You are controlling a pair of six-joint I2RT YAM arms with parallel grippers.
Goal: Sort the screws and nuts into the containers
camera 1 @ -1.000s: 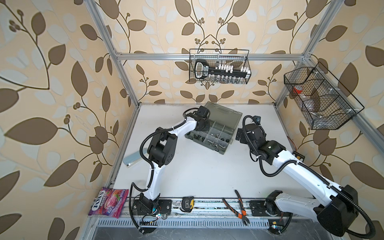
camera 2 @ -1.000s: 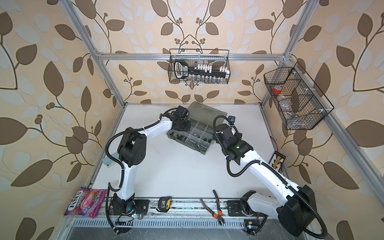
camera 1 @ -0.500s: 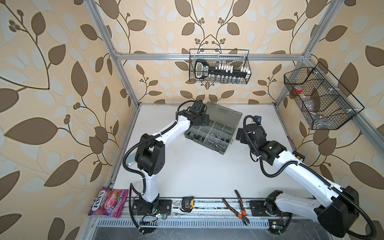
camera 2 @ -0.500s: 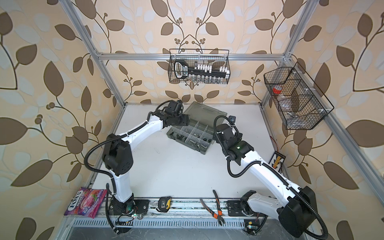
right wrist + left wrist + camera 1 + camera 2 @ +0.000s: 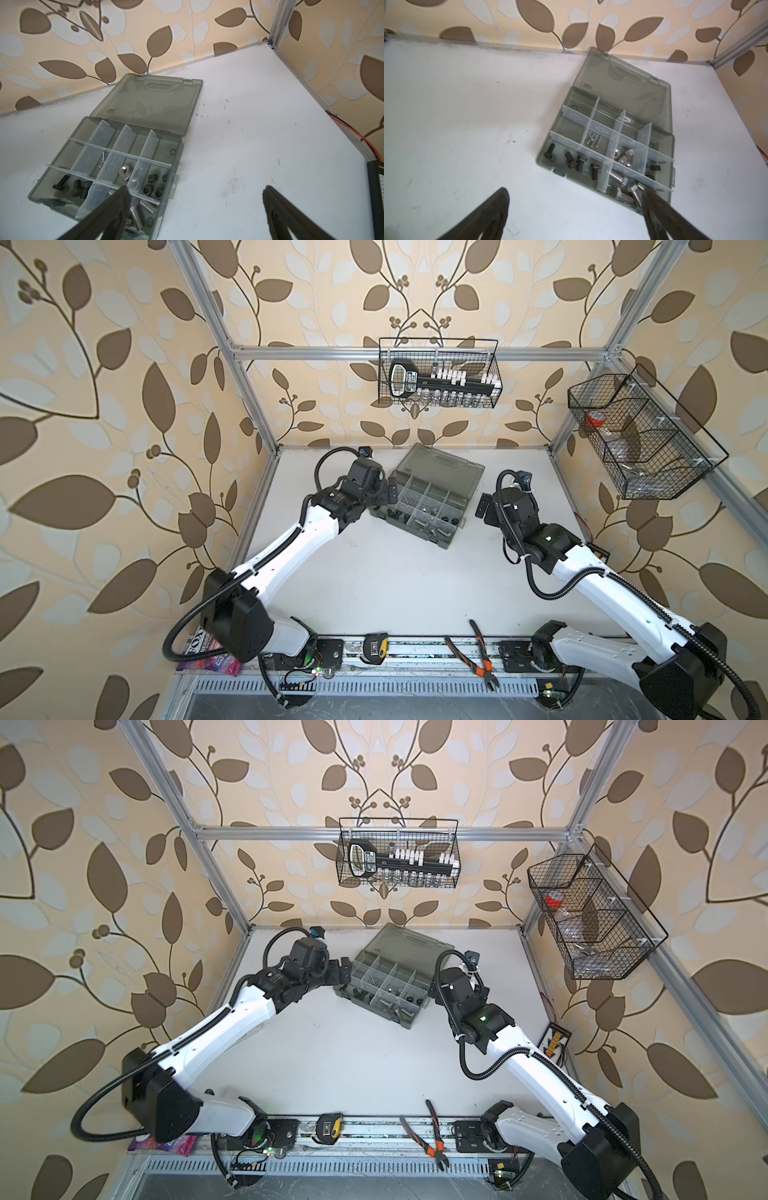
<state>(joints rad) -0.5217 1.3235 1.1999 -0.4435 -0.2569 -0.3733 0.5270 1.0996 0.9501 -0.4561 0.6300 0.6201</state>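
Observation:
The grey organiser box (image 5: 446,466) lies open at the back of the table, its lid (image 5: 151,104) flat behind the containers (image 5: 577,117). Separate compartments hold black screws (image 5: 579,164), silver screws (image 5: 145,205), thin screws (image 5: 593,141), silver nuts (image 5: 124,171) and black nuts (image 5: 149,190). My left gripper (image 5: 388,494) (image 5: 575,191) hangs open and empty at the box's left edge. At the box's right end my right gripper (image 5: 484,510) (image 5: 196,194) is open and empty too, one finger over the silver screws.
Orange-handled pliers (image 5: 473,655) and a tape measure (image 5: 376,649) lie on the front rail. A sweet packet (image 5: 208,655) sits at the front left. Black wire baskets hang on the back wall (image 5: 438,379) and right wall (image 5: 636,439). A black device (image 5: 376,197) lies at the table's right edge.
My left gripper has opened and drawn back from over the box's compartments to its left edge, rising well above the table. The right arm has hardly moved.

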